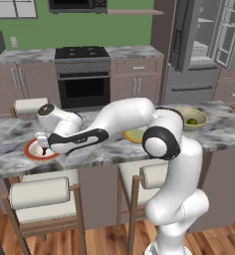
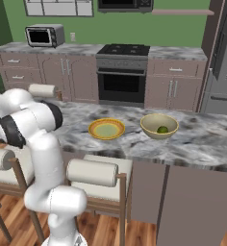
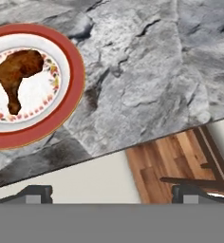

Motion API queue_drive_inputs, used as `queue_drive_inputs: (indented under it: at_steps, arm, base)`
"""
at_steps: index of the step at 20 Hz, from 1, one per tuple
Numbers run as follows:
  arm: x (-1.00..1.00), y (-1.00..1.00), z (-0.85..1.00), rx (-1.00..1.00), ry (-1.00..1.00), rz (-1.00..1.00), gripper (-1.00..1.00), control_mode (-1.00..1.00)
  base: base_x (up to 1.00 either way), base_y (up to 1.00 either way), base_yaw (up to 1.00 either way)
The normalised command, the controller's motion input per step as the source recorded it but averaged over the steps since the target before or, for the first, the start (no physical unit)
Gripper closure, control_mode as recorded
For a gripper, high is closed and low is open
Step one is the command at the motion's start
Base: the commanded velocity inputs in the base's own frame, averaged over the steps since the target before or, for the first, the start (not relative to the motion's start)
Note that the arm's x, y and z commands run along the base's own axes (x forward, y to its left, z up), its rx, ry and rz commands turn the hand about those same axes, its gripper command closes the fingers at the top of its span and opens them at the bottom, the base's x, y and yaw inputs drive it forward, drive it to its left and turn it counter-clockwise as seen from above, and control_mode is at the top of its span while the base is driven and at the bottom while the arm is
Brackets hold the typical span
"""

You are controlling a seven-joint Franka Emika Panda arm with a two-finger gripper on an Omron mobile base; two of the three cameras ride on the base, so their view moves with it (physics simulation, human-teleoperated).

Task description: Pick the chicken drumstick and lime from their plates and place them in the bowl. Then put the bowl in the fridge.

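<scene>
claw: my claw [image 3: 112, 193] hangs over the tabletop [image 3: 142, 80] edge beside the red-rimmed plate [image 3: 69, 102]; tips set wide apart, nothing between them
drumstick: chicken drumstick [image 3: 18, 76] lies flat on the red-rimmed plate, off to the side of my tips, not lined up under them; in the left base view my hand covers most of it
lime: lime [image 1: 191, 121] already sits in the bowl [image 1: 201, 115], also seen in the right base view [image 2: 162, 129]
bowl: on the tabletop at the fridge end, well apart from the drumstick plate
yellow plate: yellow-orange plate [image 2: 107, 129] bare, between bowl and red plate
fridge: fridge [image 1: 201, 50] doors stand open, shelves visible
handling guess: drumstick looks light, firm, maybe greasy; thin bone could slip or pivot, so I'd clamp across the fat end or mid-body
bowl guess: rigid, wide; likely a rim pinch, lime may roll inside
counts: 1 drumstick, 1 lime, 2 plates, 1 bowl, 1 fridge
stage guess: lime done, drumstick pick not yet made
</scene>
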Motion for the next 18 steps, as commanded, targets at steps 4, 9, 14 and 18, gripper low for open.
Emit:
queue_drive_inputs:
  at_steps: [4, 9, 14, 18]
  arm:
    - [0.29, 0.45, 0.11, -0.04, 0.00, -0.25, -1.00, -1.00]
    - [0.25, 0.40, -0.04, -0.10, -0.06, -0.20, -1.00, -1.00]
    - [0.21, 0.19, -0.13, -0.08, -0.09, -0.07, -1.00, -1.00]
    - [0.27, 0.00, 0.00, -0.01, 0.00, 0.00, -1.00, -1.00]
  base:
    - [0.00, 0.00, 0.00]
    - [0.00, 0.00, 0.00]
    - [0.00, 0.00, 0.00]
    - [0.00, 0.00, 0.00]
